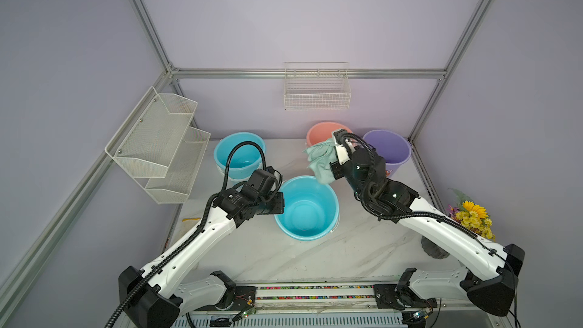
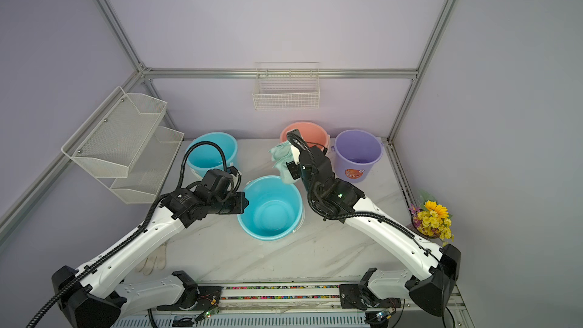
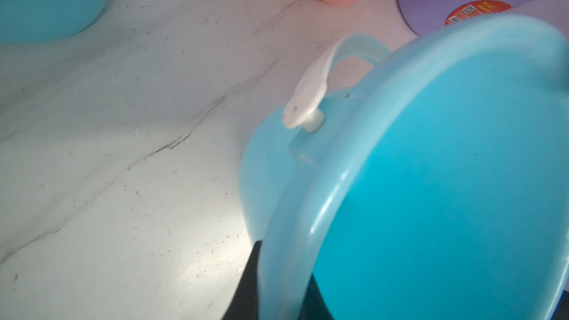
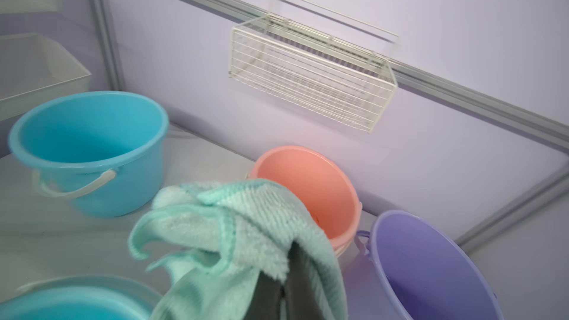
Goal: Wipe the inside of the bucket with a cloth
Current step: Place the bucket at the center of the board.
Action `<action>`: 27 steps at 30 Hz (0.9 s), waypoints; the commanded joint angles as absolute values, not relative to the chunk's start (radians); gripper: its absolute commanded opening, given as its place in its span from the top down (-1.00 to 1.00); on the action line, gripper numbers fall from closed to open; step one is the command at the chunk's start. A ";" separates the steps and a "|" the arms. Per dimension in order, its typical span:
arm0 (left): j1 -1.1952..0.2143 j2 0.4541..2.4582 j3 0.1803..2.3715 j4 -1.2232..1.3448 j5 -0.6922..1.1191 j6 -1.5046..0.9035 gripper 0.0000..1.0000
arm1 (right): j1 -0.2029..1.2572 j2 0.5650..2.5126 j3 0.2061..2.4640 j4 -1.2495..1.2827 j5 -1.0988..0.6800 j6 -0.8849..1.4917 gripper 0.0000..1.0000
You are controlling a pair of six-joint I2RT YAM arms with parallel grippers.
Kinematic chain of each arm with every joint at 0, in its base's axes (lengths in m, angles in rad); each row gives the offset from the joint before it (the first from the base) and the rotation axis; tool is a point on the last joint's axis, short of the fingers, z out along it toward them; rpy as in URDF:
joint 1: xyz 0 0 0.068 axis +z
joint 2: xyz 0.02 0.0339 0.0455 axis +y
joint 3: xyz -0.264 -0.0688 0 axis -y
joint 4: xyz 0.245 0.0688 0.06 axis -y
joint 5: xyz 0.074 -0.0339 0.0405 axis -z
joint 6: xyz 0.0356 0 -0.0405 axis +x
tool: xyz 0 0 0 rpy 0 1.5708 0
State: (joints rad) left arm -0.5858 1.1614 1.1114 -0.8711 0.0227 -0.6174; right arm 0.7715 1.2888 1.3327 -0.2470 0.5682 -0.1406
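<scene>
Table (image 1: 315, 257): white marble-look top with 4 buckets standing on it.

Near blue bucket (image 1: 306, 208): mid-table, mouth up, closest to the arm bases.

Left gripper (image 1: 279, 204): clenched on the rim of the near blue bucket, on the robot's left side of it. In the left wrist view, 1 dark finger (image 3: 251, 278) lies outside the wall and the rim runs in between the fingers. The white handle (image 3: 308, 96) hangs folded down near the grip. The arm hides whether the base sits flat or slightly tipped, so I cannot tell.

Right gripper (image 4: 284, 290): grasping the cloth (image 4: 234, 241), which is mint green, bunched and draped over the dark fingers.

Cloth in both top views (image 1: 318, 159): held in the air between the pink bucket (image 1: 320, 134) and the near blue bucket. Its lowest fold is just over that bucket's far rim.

Surroundings:
- Far blue bucket (image 1: 239, 156) at back left.
- Purple bucket (image 1: 386, 149) just beside the pink bucket.
- Wire basket (image 1: 317, 89) on the back wall.
- 2-tier mesh shelf (image 1: 157, 143) on the left wall.
- Flowers (image 1: 473, 216) at the right edge.
- White glove (image 2: 151, 260) lying beside the left arm in a top view.
</scene>
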 commanded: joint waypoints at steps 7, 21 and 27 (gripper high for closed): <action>-0.509 1.053 1.075 -0.965 0.012 -0.669 1.00 | 0.680 1.273 1.289 -0.451 0.559 0.112 1.00; -0.402 1.060 1.178 -0.985 -0.053 -0.751 1.00 | 0.668 1.220 1.088 -0.549 0.477 0.262 1.00; -0.350 1.157 1.283 -0.897 -0.060 -0.818 1.00 | 0.669 1.202 1.078 -0.554 0.472 0.258 1.00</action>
State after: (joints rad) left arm -0.3775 1.1290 1.2087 -1.0065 -0.0395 -0.7494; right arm 0.6739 1.2266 1.0821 -0.5484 0.4759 0.2276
